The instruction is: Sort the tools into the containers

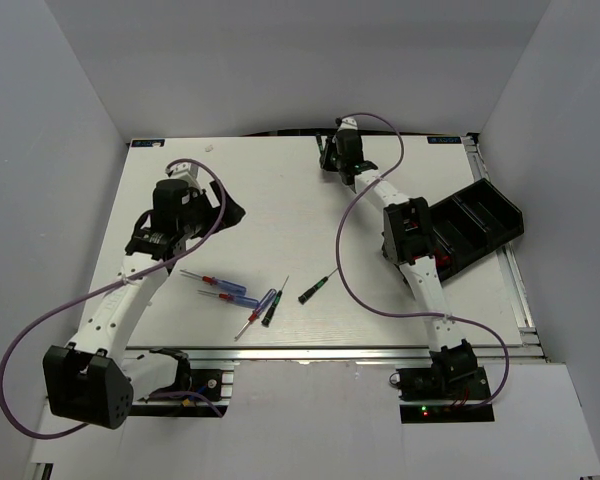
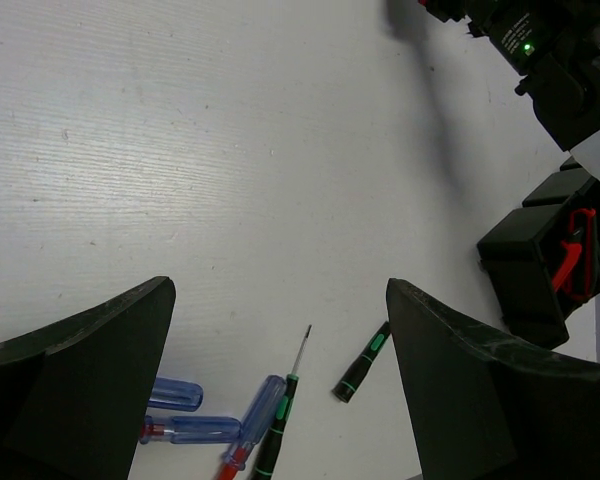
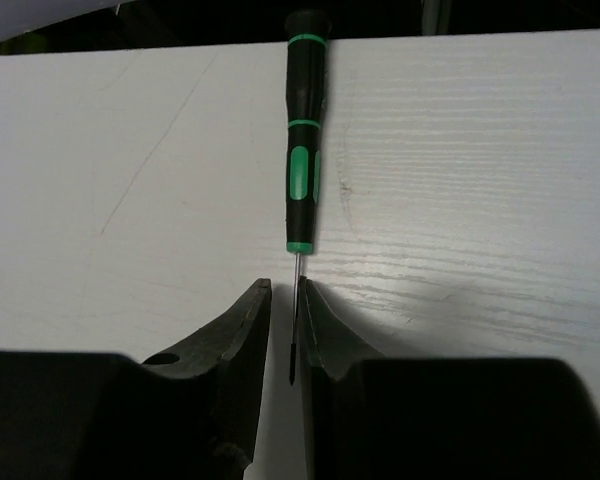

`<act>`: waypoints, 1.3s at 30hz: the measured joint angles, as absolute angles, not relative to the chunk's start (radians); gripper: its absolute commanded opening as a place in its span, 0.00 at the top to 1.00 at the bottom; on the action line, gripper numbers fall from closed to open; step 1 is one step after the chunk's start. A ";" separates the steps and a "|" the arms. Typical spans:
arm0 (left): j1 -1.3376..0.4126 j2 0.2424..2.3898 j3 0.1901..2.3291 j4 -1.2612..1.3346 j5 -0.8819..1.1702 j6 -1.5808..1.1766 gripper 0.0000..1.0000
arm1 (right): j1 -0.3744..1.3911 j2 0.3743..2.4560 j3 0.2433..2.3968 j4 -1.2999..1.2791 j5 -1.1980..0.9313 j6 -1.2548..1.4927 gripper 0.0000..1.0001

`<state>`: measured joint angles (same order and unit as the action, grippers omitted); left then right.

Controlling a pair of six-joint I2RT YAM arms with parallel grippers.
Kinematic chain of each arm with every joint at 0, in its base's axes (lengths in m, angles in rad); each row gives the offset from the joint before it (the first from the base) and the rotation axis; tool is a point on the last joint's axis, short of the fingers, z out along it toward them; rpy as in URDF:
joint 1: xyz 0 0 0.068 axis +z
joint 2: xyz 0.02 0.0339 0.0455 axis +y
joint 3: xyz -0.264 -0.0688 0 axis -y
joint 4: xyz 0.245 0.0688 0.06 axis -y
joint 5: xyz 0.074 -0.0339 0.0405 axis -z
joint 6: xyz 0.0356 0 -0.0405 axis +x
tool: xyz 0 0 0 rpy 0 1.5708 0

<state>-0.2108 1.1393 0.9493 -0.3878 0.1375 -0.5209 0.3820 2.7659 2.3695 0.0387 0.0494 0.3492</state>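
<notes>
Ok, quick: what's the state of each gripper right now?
Left gripper: jaws open, empty.
Right gripper: jaws narrow around black-green screwdriver shaft; whether it is gripped cannot be told.

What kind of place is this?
Probably a robot test lab: two robot arms fixed to a white table, plain white walls boxing it in, and little screwdrivers and a black bin for sorting.

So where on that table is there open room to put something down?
The widest bare patch of the table lies in the middle, between the left gripper and the right arm. A smaller one sits at the far left corner. It is crowded near the front, where the screwdrivers lie, and on the right, by the bin and the purple cable.
</notes>
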 measured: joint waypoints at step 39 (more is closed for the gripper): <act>-0.178 0.937 0.854 -0.363 0.088 -0.509 0.02 | 0.434 2.483 2.050 -0.233 0.017 0.056 1.00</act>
<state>-0.1780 0.9371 0.8543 -0.3626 0.0879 -0.5091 0.4343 2.4832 2.0499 -0.2333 0.0166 0.0555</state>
